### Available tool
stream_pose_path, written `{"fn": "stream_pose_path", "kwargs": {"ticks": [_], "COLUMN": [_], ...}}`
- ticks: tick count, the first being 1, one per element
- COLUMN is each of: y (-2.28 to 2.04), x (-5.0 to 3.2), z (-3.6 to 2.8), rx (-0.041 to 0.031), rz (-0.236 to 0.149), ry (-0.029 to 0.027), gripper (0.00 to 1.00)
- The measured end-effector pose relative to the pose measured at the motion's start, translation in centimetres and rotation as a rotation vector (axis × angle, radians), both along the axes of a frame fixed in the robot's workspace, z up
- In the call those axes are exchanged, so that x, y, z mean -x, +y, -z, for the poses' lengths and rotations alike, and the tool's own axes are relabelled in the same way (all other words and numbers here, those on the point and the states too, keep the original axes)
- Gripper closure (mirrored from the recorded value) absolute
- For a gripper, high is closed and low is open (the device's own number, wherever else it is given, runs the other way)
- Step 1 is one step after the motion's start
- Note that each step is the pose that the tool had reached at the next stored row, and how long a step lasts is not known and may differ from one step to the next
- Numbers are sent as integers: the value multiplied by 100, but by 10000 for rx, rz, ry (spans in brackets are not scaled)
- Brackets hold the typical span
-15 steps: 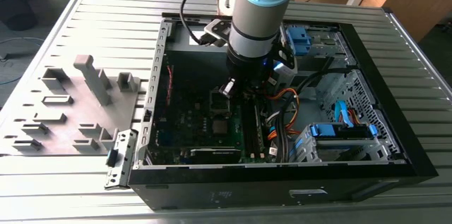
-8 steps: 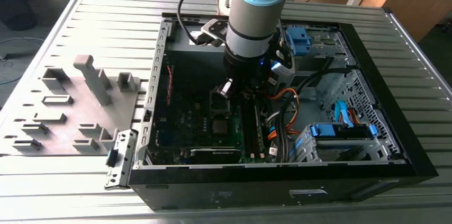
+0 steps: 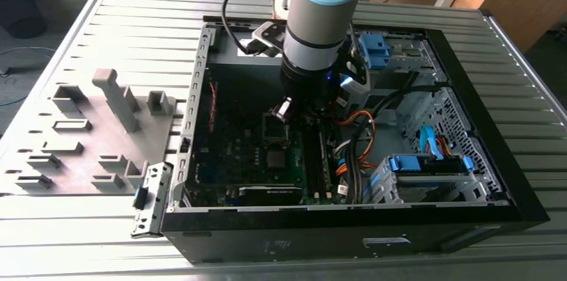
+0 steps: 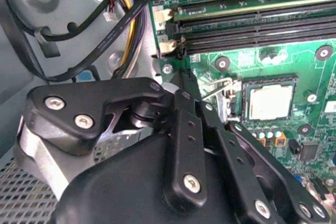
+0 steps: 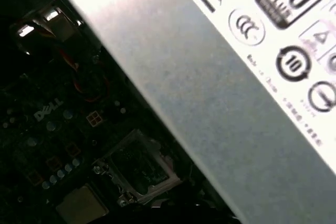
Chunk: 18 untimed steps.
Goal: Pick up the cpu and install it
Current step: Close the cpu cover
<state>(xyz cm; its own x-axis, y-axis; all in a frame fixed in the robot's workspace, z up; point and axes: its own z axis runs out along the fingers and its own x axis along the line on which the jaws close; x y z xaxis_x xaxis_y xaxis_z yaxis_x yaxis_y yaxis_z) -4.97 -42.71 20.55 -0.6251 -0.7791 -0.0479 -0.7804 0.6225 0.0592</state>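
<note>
Slatted metal table (image 3: 106,241) bears open computer case (image 3: 496,218), grey fixture plate (image 3: 53,181).

The cpu (image 4: 270,102) has a pale, brushed-looking metal top with a dull sheen, set in a black socket frame (image 4: 271,80). Around it the circuit board (image 4: 294,51) is glossy green. The end effector (image 4: 181,85) is matt black, smooth, with bright metal screws. The power supply box (image 5: 210,103) is mottled grey bare metal. The surface (image 3: 133,22) is ribbed, satin aluminium.
</note>
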Motion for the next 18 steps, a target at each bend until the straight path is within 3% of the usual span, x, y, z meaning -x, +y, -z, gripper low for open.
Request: {"fn": "stream_pose_path", "kwargs": {"ticks": [6, 18], "y": [-12, -83], "x": [-1, -1], "z": [-57, -88], "rx": [-70, -75], "rz": [-2, -2], "ry": [-1, -1], "gripper": [89, 89]}}
